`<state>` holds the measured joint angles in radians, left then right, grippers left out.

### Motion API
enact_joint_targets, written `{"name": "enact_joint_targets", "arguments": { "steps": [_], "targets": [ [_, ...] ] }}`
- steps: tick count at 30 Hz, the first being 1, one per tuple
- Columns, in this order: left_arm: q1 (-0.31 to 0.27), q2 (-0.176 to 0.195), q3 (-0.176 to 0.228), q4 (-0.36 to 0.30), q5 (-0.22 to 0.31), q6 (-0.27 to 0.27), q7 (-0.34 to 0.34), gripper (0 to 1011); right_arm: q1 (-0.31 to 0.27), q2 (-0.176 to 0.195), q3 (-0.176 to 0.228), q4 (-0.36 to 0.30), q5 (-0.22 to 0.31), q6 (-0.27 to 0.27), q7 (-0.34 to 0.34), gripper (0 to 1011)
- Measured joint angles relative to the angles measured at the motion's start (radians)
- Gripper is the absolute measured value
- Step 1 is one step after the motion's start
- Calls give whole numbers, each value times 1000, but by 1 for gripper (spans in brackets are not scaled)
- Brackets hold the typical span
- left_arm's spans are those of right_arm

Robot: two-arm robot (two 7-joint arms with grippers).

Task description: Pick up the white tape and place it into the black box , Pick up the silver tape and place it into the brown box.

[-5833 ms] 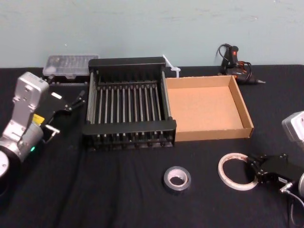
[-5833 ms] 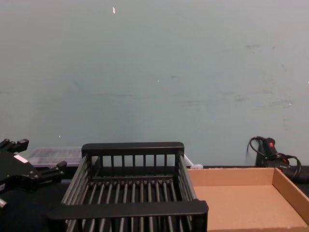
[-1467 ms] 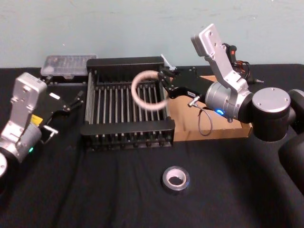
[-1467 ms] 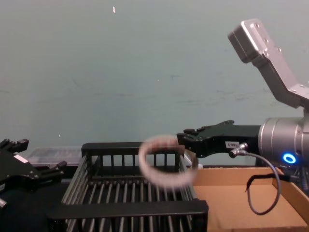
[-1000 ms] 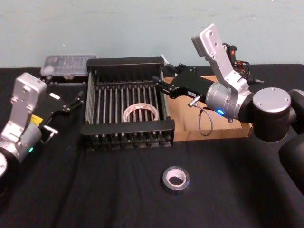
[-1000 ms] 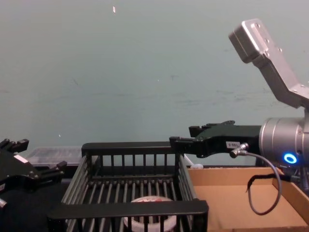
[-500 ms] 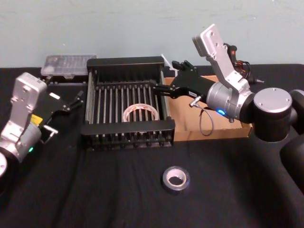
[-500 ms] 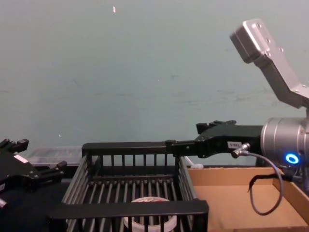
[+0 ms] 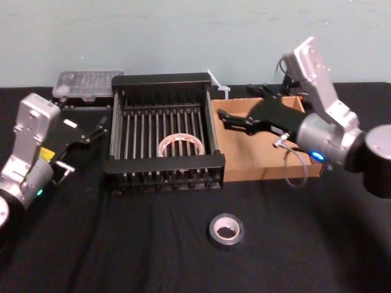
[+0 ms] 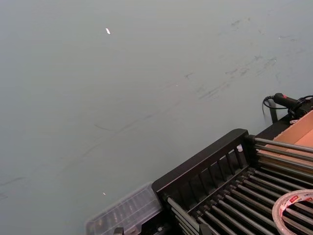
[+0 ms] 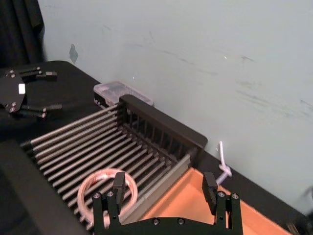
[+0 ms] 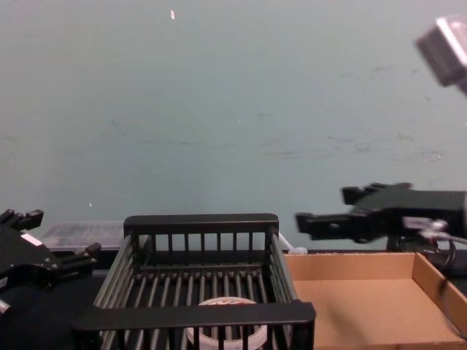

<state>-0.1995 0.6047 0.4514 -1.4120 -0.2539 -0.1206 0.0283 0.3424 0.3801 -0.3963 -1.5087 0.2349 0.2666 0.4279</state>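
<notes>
Right hand, released and empty, hovers over the brown box, the silver tape lying flat on the surface at its six o'clock, nearer it than the parked, spread-fingered left hand, the white tape resting in the black box.

I'm judging all clearances from the black box. In front of it, the silver tape is lying alone on the table, with open cloth all round for a descent. Just to its right, the right gripper is hanging spread wide above the brown box, crowding that tray's left side. To its left, the left gripper is sitting with fingers apart, narrowing that flank. Inside it, the white tape is occupying the front of the floor.
</notes>
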Motion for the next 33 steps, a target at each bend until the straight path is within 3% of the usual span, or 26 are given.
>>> {"name": "enact_joint_targets", "arguments": {
  "steps": [5, 8, 17, 23, 33],
  "targets": [
    [0, 0, 0, 0, 0, 0, 0, 1001, -70, 69, 31, -82, 37, 22, 14, 1002],
    [0, 0, 0, 0, 0, 0, 0, 1001, -125, 130, 48, -145, 61, 37, 32, 1003],
    [0, 0, 0, 0, 0, 0, 0, 1002, -219, 247, 58, -245, 104, 60, 80, 1002],
    [0, 0, 0, 0, 0, 0, 0, 1001, -244, 288, 35, -271, 128, 84, 109, 1002],
    [0, 0, 0, 0, 0, 0, 0, 1001, -238, 307, -25, -270, 142, 125, 131, 1002]
  ]
}}
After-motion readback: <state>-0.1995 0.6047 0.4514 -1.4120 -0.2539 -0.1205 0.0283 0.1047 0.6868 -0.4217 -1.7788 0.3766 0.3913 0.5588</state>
